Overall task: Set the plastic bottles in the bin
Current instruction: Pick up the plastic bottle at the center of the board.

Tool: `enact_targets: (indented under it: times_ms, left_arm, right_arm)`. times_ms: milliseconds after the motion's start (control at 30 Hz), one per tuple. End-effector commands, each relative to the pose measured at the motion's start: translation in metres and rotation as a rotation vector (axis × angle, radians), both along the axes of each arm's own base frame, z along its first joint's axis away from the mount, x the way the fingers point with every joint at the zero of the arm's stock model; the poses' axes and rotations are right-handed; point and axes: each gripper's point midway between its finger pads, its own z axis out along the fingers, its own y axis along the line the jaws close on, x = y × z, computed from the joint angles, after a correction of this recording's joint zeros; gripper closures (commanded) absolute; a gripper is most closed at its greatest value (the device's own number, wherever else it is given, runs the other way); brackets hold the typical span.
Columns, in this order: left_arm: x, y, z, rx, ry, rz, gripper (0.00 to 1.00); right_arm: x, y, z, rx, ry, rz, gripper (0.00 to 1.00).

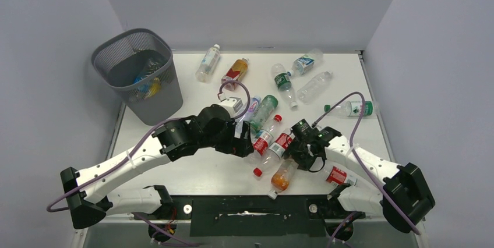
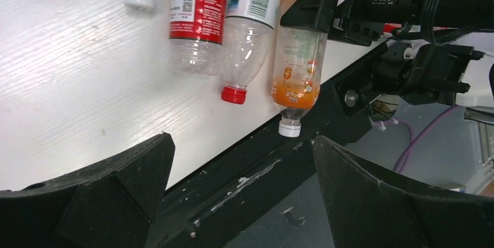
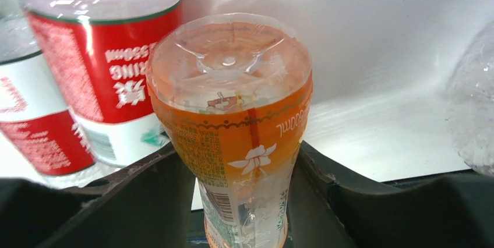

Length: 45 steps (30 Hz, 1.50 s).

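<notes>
Orange bottle (image 3: 233, 131) clamped between right gripper (image 3: 242, 192) fingers; left gripper (image 2: 242, 169) jaws apart, empty. Few bottles (image 1: 148, 79) in bin (image 1: 160, 101), far left of both; dozen-odd left nearby.

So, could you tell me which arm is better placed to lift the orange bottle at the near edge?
The right arm: its jaws press both sides of the orange bottle. The left arm hangs near the red-labelled bottles with its jaws wide open, holding nothing.

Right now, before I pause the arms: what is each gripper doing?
Left gripper: open, holding nothing.
Right gripper: closed on the orange bottle.
</notes>
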Motion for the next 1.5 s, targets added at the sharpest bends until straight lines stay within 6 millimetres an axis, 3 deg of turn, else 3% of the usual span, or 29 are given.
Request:
enact_targets:
  times_ms: [0,267,500,667,900,1133,1467]
  left_arm:
    - [-0.002,-0.029,0.031,-0.129,-0.025,-0.087,0.09]
    - [0.002,-0.05,0.047,-0.232,-0.054,-0.107,0.09]
    - [0.003,-0.071,0.053,-0.366,-0.102,-0.159,0.09]
    - [0.005,-0.081,0.057,-0.406,-0.131,-0.184,0.09]
    - [0.017,-0.079,0.047,-0.336,-0.162,-0.142,0.09]
    - [0.019,-0.083,0.035,-0.285,-0.159,-0.135,0.09]
    - [0.021,-0.084,0.034,-0.238,-0.188,-0.116,0.09]
  right_arm:
    - [0.015,0.006,0.037,0.021,-0.131,0.03,0.56]
    - [0.033,0.009,0.097,0.031,-0.308,0.177,0.55]
    - [0.053,0.037,0.143,0.14,-0.424,0.29,0.55]
    - [0.059,0.055,0.16,0.241,-0.463,0.34,0.55]
    - [0.069,0.072,0.187,0.339,-0.523,0.365,0.55]
    - [0.08,0.085,0.204,0.404,-0.556,0.37,0.55]
    - [0.086,0.1,0.222,0.494,-0.591,0.364,0.55]
